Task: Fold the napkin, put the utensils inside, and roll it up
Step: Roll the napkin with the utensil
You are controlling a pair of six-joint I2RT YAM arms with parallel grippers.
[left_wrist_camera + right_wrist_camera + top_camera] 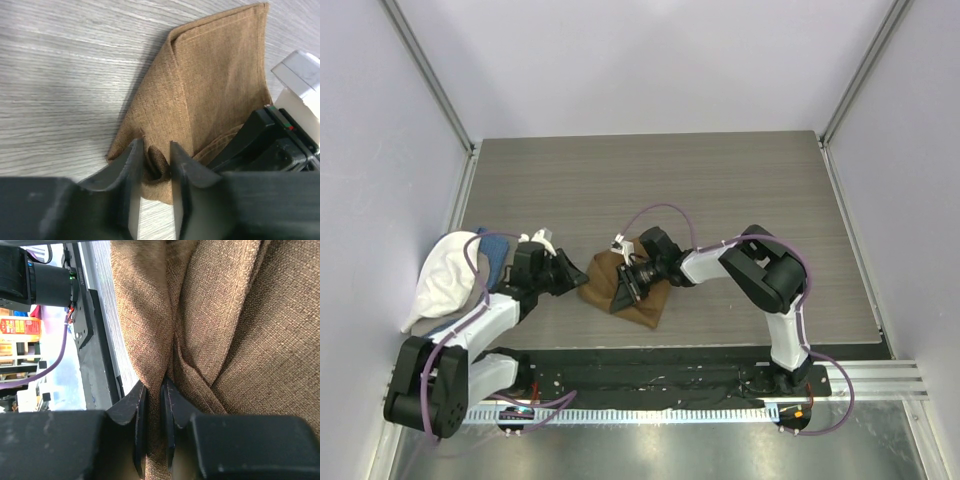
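The tan-brown napkin (620,295) lies bunched and partly folded on the wooden table (720,190), near the front middle. My left gripper (578,275) is at its left edge, shut on a bunched fold of the napkin (210,85). My right gripper (636,283) is over the middle of the cloth and is shut on a pinched ridge of the napkin (240,315). The right gripper's black body shows at the right in the left wrist view (270,145). The gold spoon is not visible in any view.
A white cloth (448,275) lies heaped over a blue cloth (495,255) at the table's left edge, just behind my left arm. A black rail (650,375) runs along the near edge. Grey walls enclose the table on three sides.
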